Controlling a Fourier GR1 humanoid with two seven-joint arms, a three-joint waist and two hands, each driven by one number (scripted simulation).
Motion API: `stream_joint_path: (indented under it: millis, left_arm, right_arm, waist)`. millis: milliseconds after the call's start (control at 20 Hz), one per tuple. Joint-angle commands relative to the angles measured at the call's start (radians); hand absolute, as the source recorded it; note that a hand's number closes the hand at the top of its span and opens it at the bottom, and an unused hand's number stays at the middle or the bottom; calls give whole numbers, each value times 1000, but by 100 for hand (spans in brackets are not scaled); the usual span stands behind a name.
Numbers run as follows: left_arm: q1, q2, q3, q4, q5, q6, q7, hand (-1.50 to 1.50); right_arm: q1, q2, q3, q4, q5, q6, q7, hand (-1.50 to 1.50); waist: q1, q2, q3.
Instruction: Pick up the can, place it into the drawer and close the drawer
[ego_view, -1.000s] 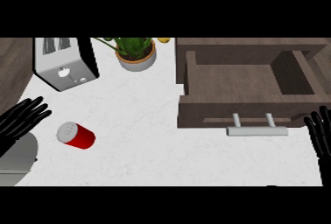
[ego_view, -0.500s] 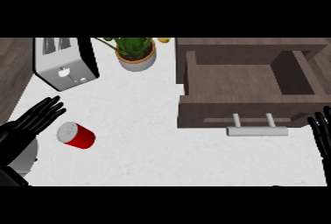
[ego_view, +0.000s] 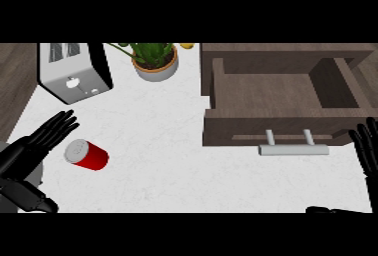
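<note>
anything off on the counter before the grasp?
No: the can stands upright on the counter, silver end up. The drawer is open, with nothing visible inside. Toaster and potted plant stand upright.

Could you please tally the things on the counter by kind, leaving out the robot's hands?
Red can: 1
Toaster: 1
Potted plant: 1
Open drawer: 1
Total: 4
</note>
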Motion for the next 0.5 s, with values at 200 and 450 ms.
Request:
stream_joint_path:
  millis: [200,450]
  left_arm:
    - [-80,74,-15,321,-199,16,-310,-150]
    - [-93,106,-36,367,-195,16,-341,-150]
  right_arm:
    - [65,27,15,-22,4,39,-52,-150]
    - [-6,-9,-41,-53,-35,23,52,-150]
  waist:
    - [-7,1,0]
    - [-3,0,0]
